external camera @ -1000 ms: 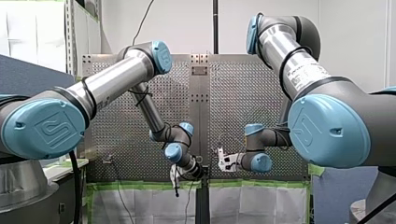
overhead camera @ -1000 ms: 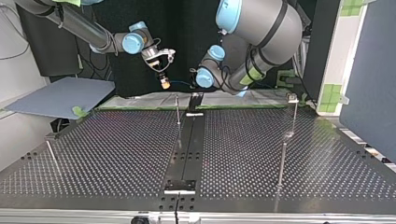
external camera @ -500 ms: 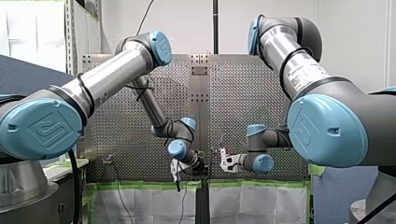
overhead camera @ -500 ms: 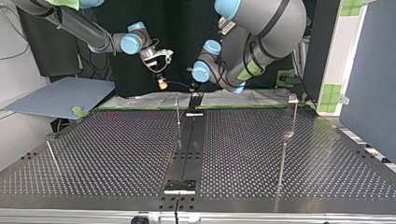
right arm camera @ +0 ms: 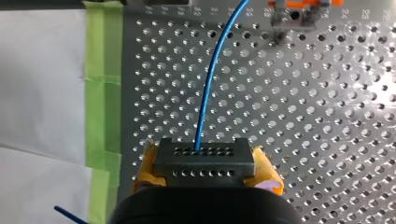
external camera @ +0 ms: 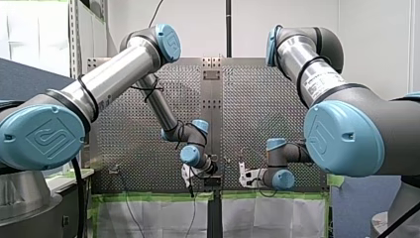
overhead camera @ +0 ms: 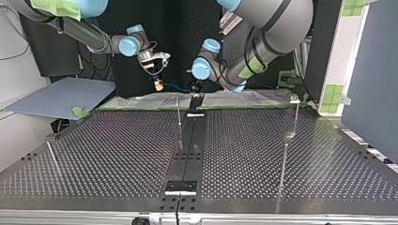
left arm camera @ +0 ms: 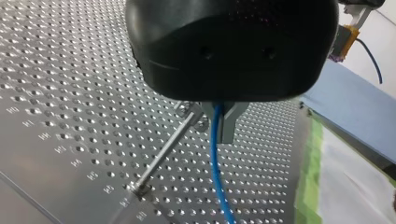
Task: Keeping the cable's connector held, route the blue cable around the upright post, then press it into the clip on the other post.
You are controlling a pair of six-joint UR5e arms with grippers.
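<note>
The right gripper (right arm camera: 206, 173) has its yellow pads clamped on the two sides of the dark connector (right arm camera: 205, 156). The blue cable (right arm camera: 211, 79) leaves the connector's perforated face and curves away over the table (right arm camera: 327, 116), just inside the edge lined with green tape (right arm camera: 100, 70).

The left gripper (left arm camera: 212, 123) is black. Its metal fingers (left arm camera: 229, 122) are drawn in close on the blue cable, which passes between them and hangs on below. The upright post (left arm camera: 161, 156) stands just beside these fingers, apart from the cable.

In the top view both grippers hang above the table's edge nearest the arms, near its middle, with the cable spanning the short gap between them in the air. The upright post rises from the table close below them. The other post (overhead camera: 296, 115), with the clip (overhead camera: 294, 98) at its tip, stands well apart, on the half of the table at the view's right.
</note>
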